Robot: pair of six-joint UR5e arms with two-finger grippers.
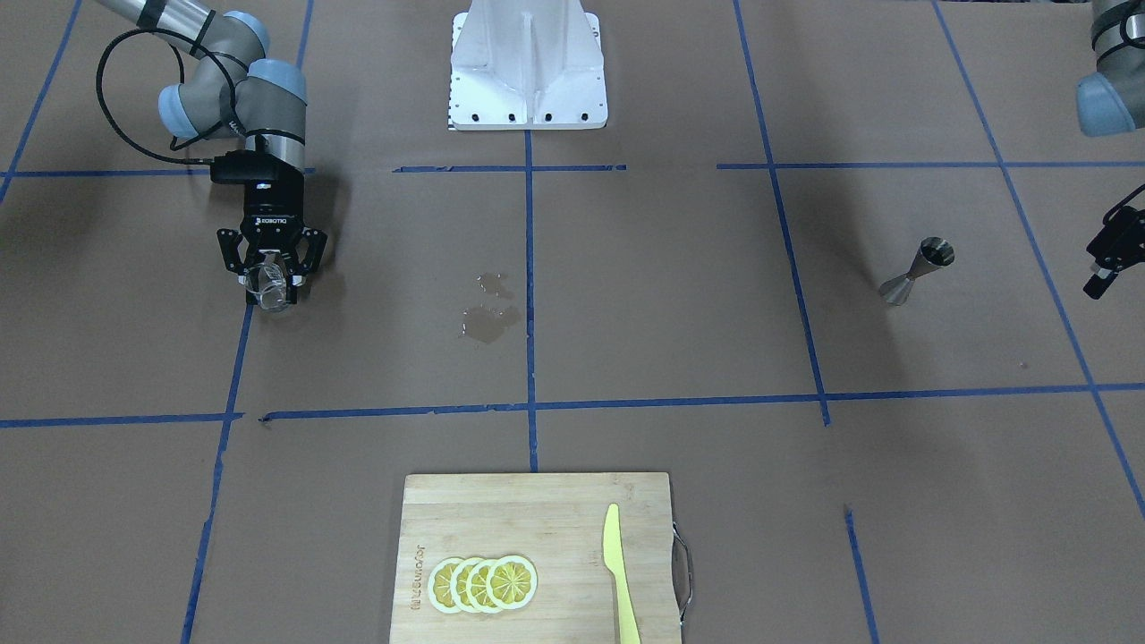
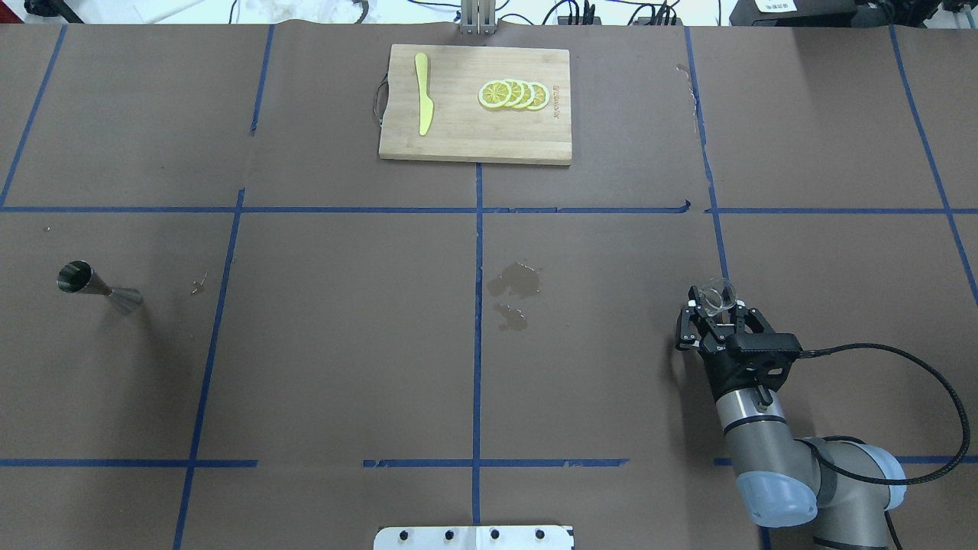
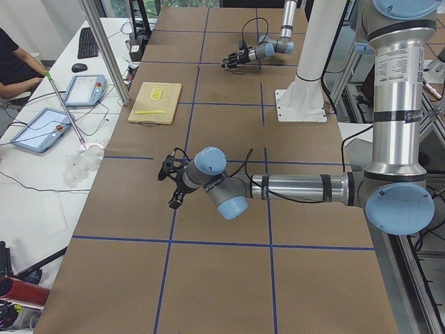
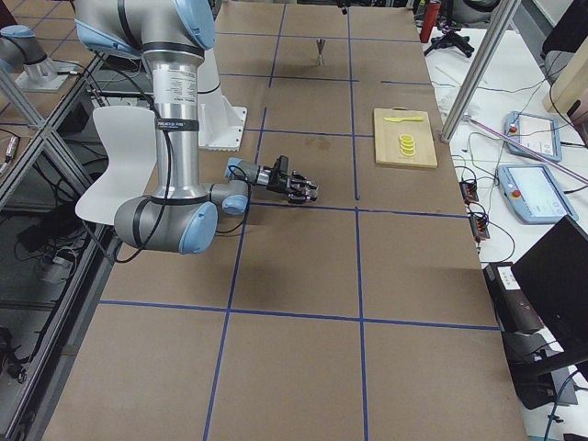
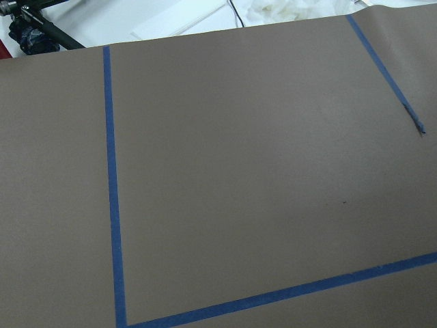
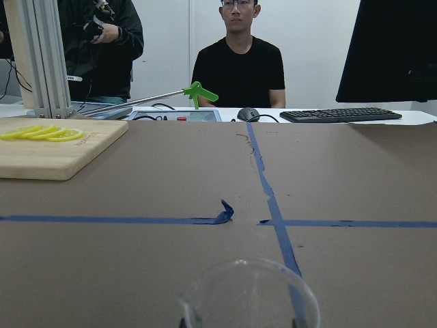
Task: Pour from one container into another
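We have the glass cup point(image 1: 268, 286) pinched between the fingers of our right gripper point(image 1: 271, 271), low over the table point(image 1: 671, 295) on our right side. Whether it carries any liquid we cannot tell. The jigger point(image 1: 917, 271) stands upright and alone far off on our left side, near our left gripper point(image 1: 1109, 258), whose fingers are spread. We judge the cup is being set down, with the release next. Between cup and jigger lies a wet patch point(image 1: 489, 320). Further out, a cutting board point(image 1: 537, 519) with lemon slices point(image 1: 483, 583) and a yellow knife point(image 1: 617, 572) sits well clear of the path.
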